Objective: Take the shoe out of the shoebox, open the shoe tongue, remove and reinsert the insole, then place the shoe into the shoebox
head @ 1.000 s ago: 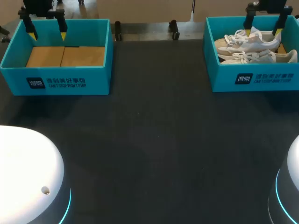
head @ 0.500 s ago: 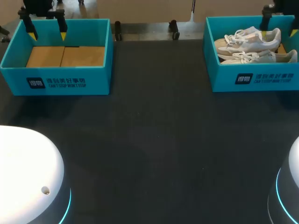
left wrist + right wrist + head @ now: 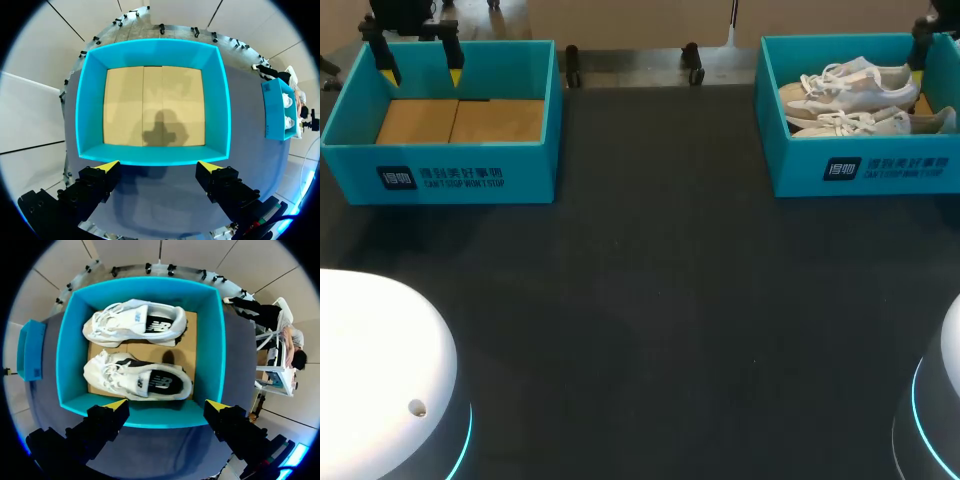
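The left claw point(image 3: 158, 165) hung wide open and empty over one wall of a teal cardboard shoebox point(image 3: 220, 107) with a bare tan floor, at the far left of the dark tabletop point(image 3: 660, 280). The right claw point(image 3: 166, 404), equally wide and holding nothing, hovered over one wall of a second teal shoebox point(image 3: 216, 340) at the far right. Inside it, a white lace-up sneaker point(image 3: 137, 377) lay nearer the claw, soles down, with its matching white sneaker point(image 3: 135, 322) alongside, toes pointing the same way.
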Controlling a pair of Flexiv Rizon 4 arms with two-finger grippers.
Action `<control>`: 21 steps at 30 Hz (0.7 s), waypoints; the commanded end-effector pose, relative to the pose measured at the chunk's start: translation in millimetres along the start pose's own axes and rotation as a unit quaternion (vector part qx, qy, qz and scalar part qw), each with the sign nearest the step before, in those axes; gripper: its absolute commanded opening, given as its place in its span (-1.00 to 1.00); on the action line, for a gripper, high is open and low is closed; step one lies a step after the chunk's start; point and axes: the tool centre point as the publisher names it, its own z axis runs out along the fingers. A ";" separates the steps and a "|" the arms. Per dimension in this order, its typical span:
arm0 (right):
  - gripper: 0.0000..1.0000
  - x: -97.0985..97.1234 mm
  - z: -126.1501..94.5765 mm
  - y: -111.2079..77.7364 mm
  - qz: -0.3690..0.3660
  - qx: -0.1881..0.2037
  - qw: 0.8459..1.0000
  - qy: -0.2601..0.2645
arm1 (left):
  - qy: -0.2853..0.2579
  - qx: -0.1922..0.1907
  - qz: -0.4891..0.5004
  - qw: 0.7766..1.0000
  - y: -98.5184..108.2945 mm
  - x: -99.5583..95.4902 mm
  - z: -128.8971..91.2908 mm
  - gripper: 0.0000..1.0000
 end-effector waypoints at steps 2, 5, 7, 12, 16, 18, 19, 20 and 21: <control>1.00 -16.7 20.9 6.5 -0.004 0.005 1.000 0.010 | 0.000 0.000 0.000 1.000 -0.1 -0.1 0.3 1.00; 1.00 -22.5 31.6 7.4 -0.003 0.011 1.000 0.004 | 0.000 0.000 0.000 1.000 -0.1 -0.1 0.3 1.00; 1.00 -25.1 35.6 7.1 -0.003 0.011 1.000 0.004 | 0.000 0.000 0.000 1.000 -0.1 -0.1 0.3 1.00; 1.00 -31.4 43.5 5.2 -0.001 0.012 1.000 -0.001 | 0.000 0.000 0.000 1.000 -0.1 -0.1 0.3 1.00; 0.93 -32.3 48.4 0.8 0.004 0.013 1.000 -0.006 | 0.000 0.000 0.000 1.000 -0.1 -0.1 0.3 1.00; 0.87 -32.5 51.3 -1.7 0.006 0.014 1.000 -0.004 | 0.000 0.000 0.000 1.000 -0.1 -0.1 0.3 1.00; 0.84 -32.5 52.9 -2.9 0.008 0.014 1.000 -0.003 | 0.000 0.000 0.000 1.000 -0.1 -0.1 0.3 1.00; 0.84 -32.4 54.5 -4.1 0.010 0.015 1.000 -0.001 | 0.000 0.000 0.000 1.000 -0.1 -0.1 0.3 1.00; 0.85 -32.4 56.4 -5.1 0.011 0.015 1.000 0.000 | 0.000 0.000 0.000 1.000 -0.1 -0.1 0.3 1.00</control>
